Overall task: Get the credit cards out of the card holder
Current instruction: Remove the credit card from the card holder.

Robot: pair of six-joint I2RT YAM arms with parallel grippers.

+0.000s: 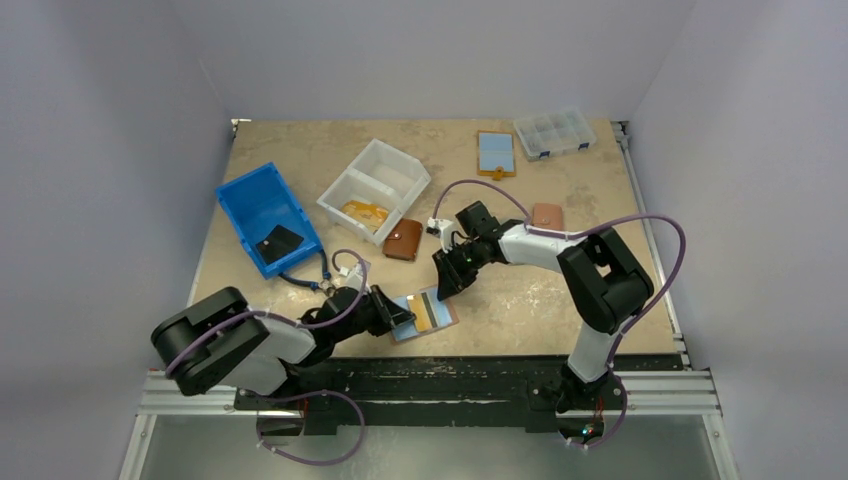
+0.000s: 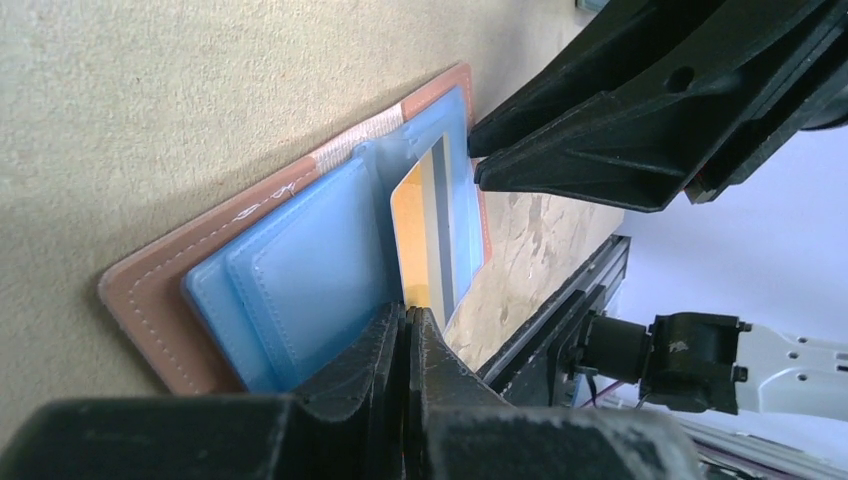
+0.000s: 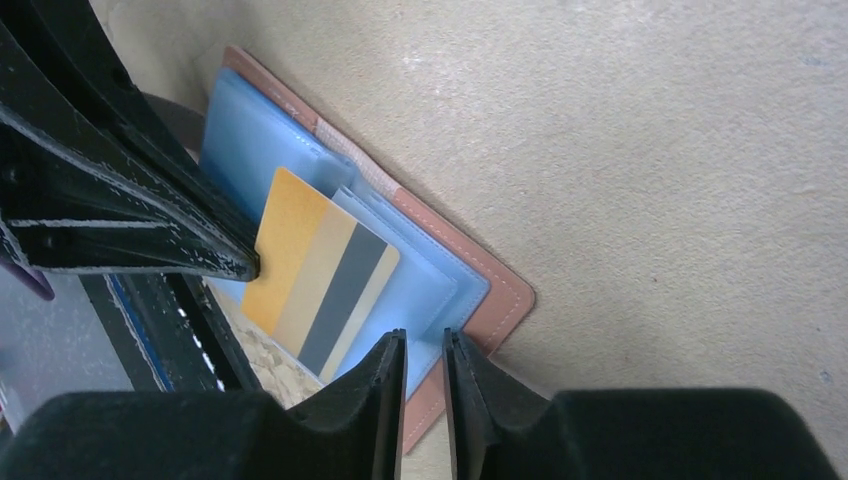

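card holder [image 1: 425,315] open flat on desk [image 1: 560,290], front edge. orange credit card [image 3: 320,290] half out, left tool [image 2: 408,312] pinched shut on it. right tool [image 3: 424,340] barely open, empty. nothing fully out yet.

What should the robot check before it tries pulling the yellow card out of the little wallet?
1. Card holder lying open and flat: ok.
2. Yellow striped card sticking partly out of the holder: ok.
3. Left gripper jaws shut at the card's edge: ok.
4. Left jaws really pinching the card: cannot tell.
5. Right gripper pinning the holder: not ok, its jaws stand slightly apart at the holder's edge.
6. More cards hidden inside: cannot tell.
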